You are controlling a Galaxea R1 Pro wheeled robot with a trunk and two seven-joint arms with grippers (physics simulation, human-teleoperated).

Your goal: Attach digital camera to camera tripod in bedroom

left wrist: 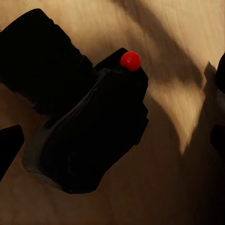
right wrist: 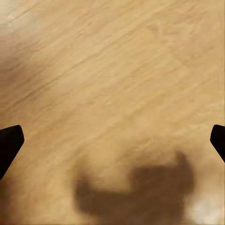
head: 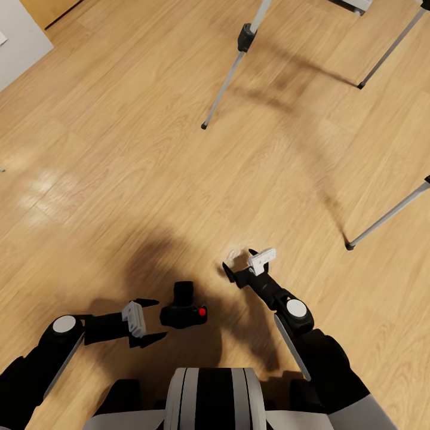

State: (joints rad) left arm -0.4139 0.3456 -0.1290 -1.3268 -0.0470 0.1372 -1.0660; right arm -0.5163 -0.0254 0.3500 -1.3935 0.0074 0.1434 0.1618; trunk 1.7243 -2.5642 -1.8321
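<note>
Head view: digital camera [head: 182, 309] lies just beyond spread left claw [head: 152, 321].

A light wood plank floor [head: 137, 179] spreads across the head view, with a pale grey wall panel [head: 18, 36] and an oak-coloured strip [head: 51, 9] meeting its far left corner.

No readable text, labels, brands, numbers or signs on anything in view.
</note>
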